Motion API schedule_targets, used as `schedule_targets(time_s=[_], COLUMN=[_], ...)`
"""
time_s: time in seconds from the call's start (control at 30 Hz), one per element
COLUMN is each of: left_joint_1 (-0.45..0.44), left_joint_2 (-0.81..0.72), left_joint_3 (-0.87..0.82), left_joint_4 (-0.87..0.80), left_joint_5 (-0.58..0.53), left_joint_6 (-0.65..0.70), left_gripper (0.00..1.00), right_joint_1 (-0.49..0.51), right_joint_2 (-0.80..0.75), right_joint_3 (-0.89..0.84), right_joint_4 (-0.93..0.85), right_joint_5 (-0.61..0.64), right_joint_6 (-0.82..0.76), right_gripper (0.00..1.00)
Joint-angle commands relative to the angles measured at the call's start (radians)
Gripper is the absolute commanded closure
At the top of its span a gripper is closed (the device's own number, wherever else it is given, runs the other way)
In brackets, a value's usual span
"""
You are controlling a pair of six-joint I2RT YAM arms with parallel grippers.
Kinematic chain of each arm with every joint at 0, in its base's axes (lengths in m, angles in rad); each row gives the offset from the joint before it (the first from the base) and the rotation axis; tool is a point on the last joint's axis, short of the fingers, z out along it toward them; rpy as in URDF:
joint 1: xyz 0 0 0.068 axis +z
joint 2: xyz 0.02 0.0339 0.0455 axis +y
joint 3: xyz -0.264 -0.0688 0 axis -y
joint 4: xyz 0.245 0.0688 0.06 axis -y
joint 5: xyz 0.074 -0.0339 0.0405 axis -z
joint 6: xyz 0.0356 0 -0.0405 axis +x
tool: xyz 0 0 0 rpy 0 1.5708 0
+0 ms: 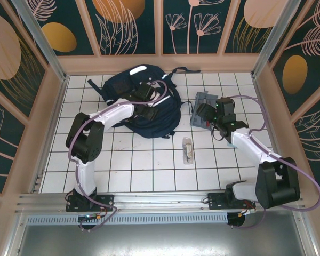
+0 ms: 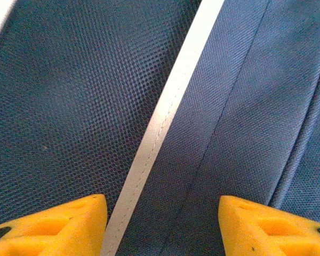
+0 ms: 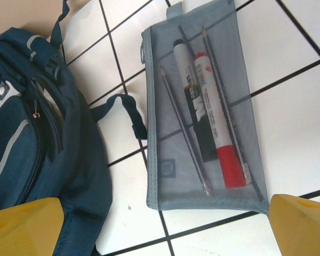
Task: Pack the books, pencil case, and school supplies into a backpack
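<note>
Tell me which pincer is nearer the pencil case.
Right. The right pincer is open and poised over the pencil case. The left pincer is down on the backpack, which lies left of the pencil case in the top view.

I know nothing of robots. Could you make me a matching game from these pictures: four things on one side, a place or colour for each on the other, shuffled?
Things:
1. backpack
2. pencil case
3. clear packet
4. left gripper

Descriptions:
A. lying alone on the white tiles
B. close over a white stripe on navy fabric
C. navy blue, the largest thing on the table
D. grey, beneath the open right gripper

Pairs: 1-C, 2-D, 3-A, 4-B
</note>
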Motion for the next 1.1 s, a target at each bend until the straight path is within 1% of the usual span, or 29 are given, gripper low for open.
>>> schedule_targets(time_s=[0.0,0.1,0.13,0.17,0.27,0.33,0.53,0.67,0.77,0.8,0.87,0.93,0.97,1.03,1.07], left_joint_1=[-0.006,-0.006,-0.006,-0.005,-0.006,-0.007,-0.006,-0.008,-0.008,-0.006,-0.007,-0.007,-0.006,-0.006,-0.006], left_joint_2=[0.020,0.043,0.049,0.051,0.028,0.005,0.029,0.067,0.096,0.106,0.134,0.165,0.178,0.202,0.208], left_joint_3=[0.023,0.041,0.055,0.064,0.070,0.058,0.068,0.066,0.062,0.057,0.059,0.060,0.063,0.077,0.084], left_joint_4=[-0.076,-0.084,-0.096,-0.107,-0.119,-0.114,-0.142,-0.130,-0.098,-0.079,-0.047,-0.022,-0.015,-0.022,-0.032], left_joint_5=[-0.003,-0.007,0.007,0.035,0.178,0.222,0.203,0.144,0.043,-0.008,-0.113,-0.181,-0.194,-0.161,-0.132], left_joint_6=[0.039,0.035,0.034,0.032,0.032,0.037,0.064,0.071,0.068,0.063,0.058,0.066,0.069,0.075,0.075], left_gripper=[0.42,0.41,0.41,0.41,0.41,0.41,0.42,0.42,0.42,0.44,0.54,0.57,0.62,0.80,0.95], right_joint_1=[-0.005,-0.004,-0.004,-0.003,-0.004,-0.004,-0.004,-0.003,-0.004,-0.004,-0.004,-0.004,-0.005,-0.004,-0.005], right_joint_2=[0.017,0.021,0.023,0.023,0.025,0.028,0.050,0.060,0.061,0.062,0.065,0.070,0.078,0.098,0.118], right_joint_3=[-0.003,-0.002,-0.002,-0.004,-0.007,-0.012,-0.011,-0.001,0.000,-0.003,-0.004,-0.003,0.001,0.023,0.043], right_joint_4=[0.057,0.061,0.061,0.062,0.065,0.070,0.089,0.082,0.078,0.079,0.082,0.087,0.089,0.066,0.042], right_joint_5=[-0.041,-0.041,-0.042,-0.044,-0.047,-0.048,-0.069,-0.078,-0.082,-0.084,-0.085,-0.093,-0.100,-0.085,-0.057], right_joint_6=[0.016,0.016,0.015,0.015,0.015,0.016,0.021,0.012,0.009,0.011,0.015,0.018,0.015,0.003,-0.005], right_gripper=[0.01,0.01,0.01,0.01,0.01,0.01,0.01,0.01,0.01,0.01,0.01,0.01,0.01,0.01,0.01])
